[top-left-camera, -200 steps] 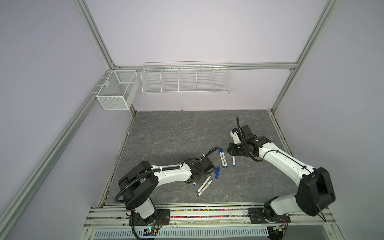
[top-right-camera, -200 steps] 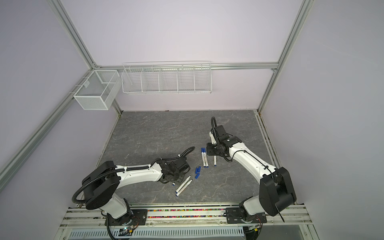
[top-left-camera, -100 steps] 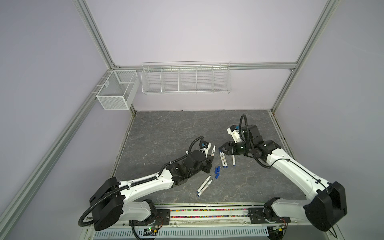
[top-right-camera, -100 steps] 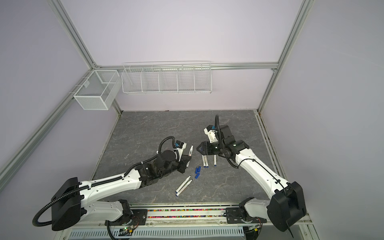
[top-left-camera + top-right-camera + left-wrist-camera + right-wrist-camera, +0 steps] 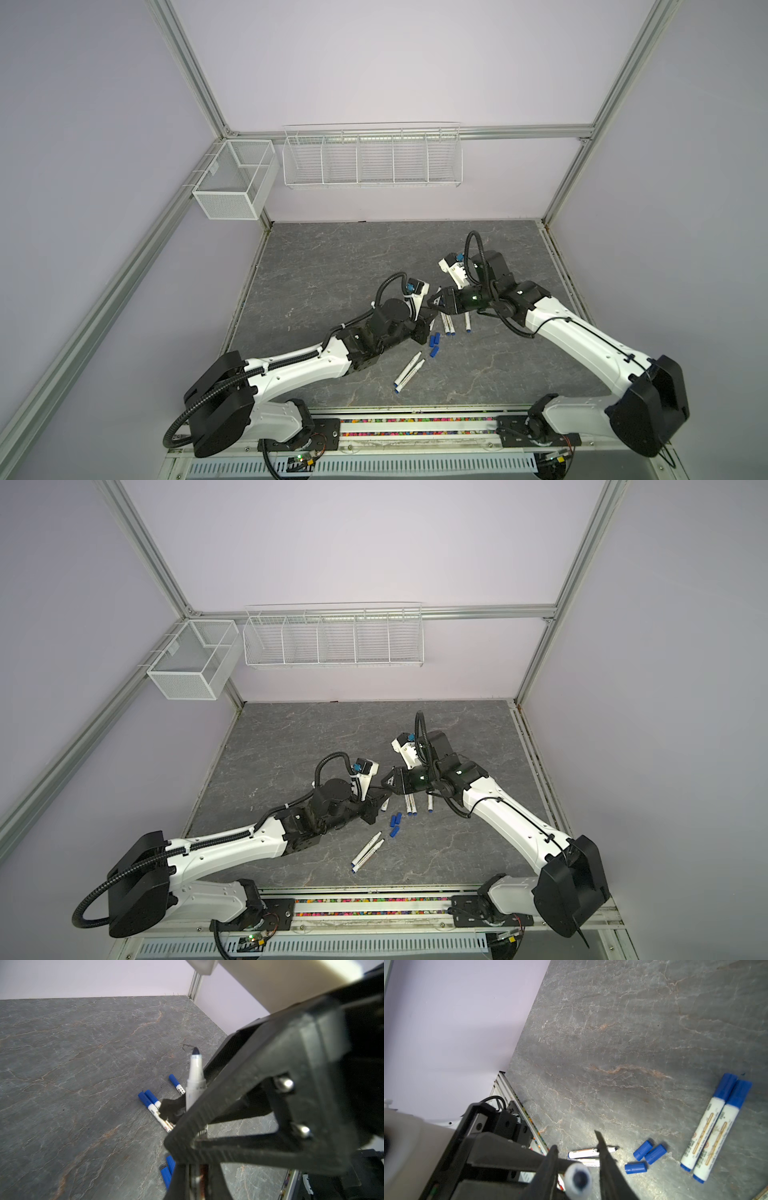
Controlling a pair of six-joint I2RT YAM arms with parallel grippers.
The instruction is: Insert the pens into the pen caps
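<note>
Left claw (image 5: 430, 315) clamped on a bare pen (image 5: 194, 1082), right claw (image 5: 434, 301) meeting it nose to nose.
In a top view three loose caps (image 5: 434, 340) lie at the left claw's 6 o'clock. Left wrist: the nib (image 5: 195, 1051) juts past the right claw's finger. Right wrist: its jaws straddle the nib end-on; pinching or not, I cannot tell. I see no cap held, so likely a regrasp: hold the pen steady, close squarely, release only once firm.

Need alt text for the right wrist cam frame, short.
An uncapped white marker pen, held by the left gripper, points its dark nib at the camera between the right gripper's two dark fingers. Beyond, on the grey marbled tabletop, lie three loose blue plastic caps, two capped pens side by side and two more uncapped pens.
</note>
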